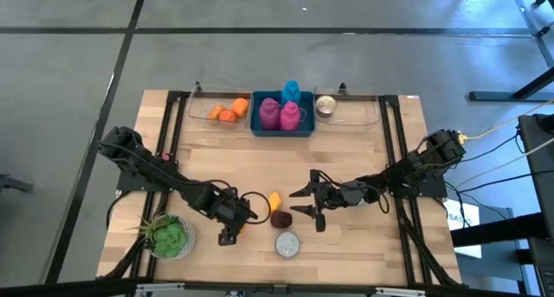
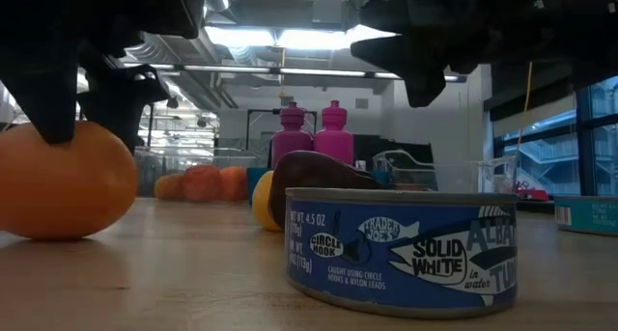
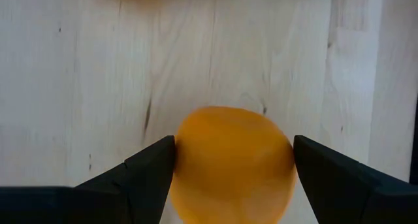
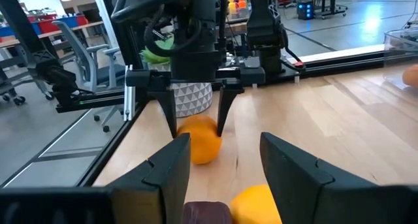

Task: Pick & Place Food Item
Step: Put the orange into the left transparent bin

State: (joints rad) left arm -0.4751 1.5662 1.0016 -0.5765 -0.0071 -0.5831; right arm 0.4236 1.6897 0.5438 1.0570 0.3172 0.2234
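- Straddling an orange [image 3: 232, 165], the left end effector [image 3: 234, 168] stands low over the front-left part of the wooden tabletop [image 1: 363, 150], one dark finger [image 3: 147, 175] on each side of the fruit.
- From the left wrist view, the finger on one side touches the orange's skin, while the other sits just beside it with a thin gap; the jaws are spread about as wide as the fruit, and a firm pinch cannot be confirmed.
- From the low view, the orange [image 2: 60, 181] rests on the tabletop with the fingers coming down onto its top and side.
- The right end effector [image 1: 310, 203] hovers near the middle of the tabletop, fingers spread and holding nothing, pointed toward the left arm.
- Just below and in front of the right end effector lie a dark brown-purple food item [image 1: 280, 218] and a yellow fruit [image 1: 274, 200], close together.
- A round tuna can [image 1: 287, 243] sits near the front edge, close to the dark item.
- A green leafy plant in a white patterned pot [image 1: 170, 236] stands at the front-left corner, near the left arm.
- Along the back edge, a clear bin [image 1: 201, 113] holds more oranges, a blue bin [image 1: 258, 126] holds pink bottles [image 1: 279, 114] and a blue one, and another clear bin [image 1: 363, 115] holds a small can.
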